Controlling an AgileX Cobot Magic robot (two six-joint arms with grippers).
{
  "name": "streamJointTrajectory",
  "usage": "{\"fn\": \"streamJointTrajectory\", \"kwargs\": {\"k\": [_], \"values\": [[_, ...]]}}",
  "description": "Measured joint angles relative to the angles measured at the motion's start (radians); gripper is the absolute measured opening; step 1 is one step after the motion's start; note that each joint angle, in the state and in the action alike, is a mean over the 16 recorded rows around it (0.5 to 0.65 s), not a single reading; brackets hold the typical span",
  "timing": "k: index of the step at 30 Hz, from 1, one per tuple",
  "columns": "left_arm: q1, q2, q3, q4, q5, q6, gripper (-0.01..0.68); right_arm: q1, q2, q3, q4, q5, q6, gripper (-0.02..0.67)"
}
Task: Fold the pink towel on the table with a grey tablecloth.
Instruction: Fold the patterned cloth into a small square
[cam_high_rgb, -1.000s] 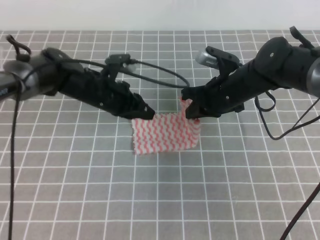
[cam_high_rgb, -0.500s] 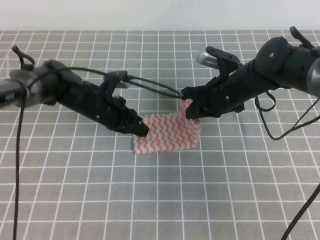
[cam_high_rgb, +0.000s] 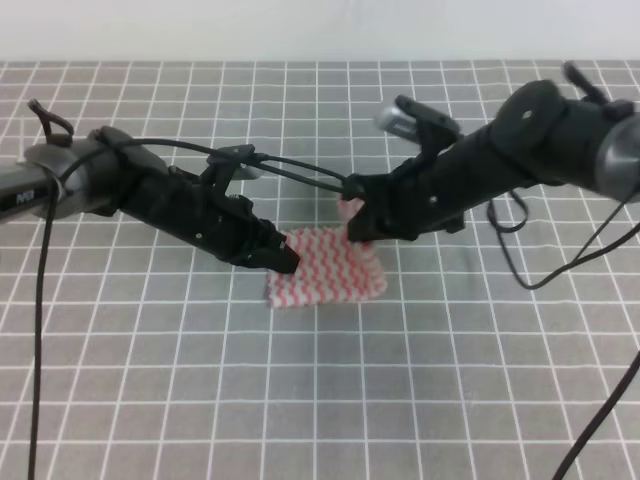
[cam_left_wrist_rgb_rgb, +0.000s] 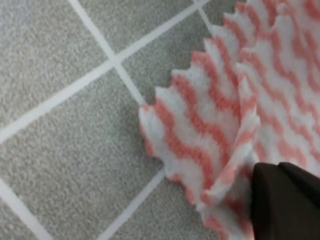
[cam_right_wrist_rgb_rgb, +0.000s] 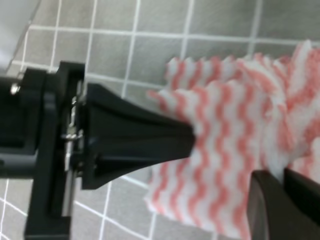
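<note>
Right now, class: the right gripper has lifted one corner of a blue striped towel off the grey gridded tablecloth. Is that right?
Not quite: the towel is pink and white, not blue, as the exterior high view shows. The rest stands: the right gripper holds one corner raised above the grey gridded tablecloth.

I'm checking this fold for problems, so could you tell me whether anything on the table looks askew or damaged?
Nothing looks damaged. The pink towel lies on the grey tablecloth with one corner lifted and bunched in the right gripper, while the left gripper presses its opposite edge. That is normal mid-fold.
</note>
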Motion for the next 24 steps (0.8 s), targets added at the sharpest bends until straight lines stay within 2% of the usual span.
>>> {"fn": "streamJointTrajectory", "kwargs": {"k": [11,24], "values": [[-0.002,0.0,0.001,-0.008,-0.007,0.003,-0.003,0.061,0.066,-0.032,0.04,-0.044,-0.016,-0.014],[0.002,-0.016,0.001,0.001,-0.01,0.007,-0.003,0.086,0.12,-0.071,0.051,-0.051,-0.025,-0.014]]}}
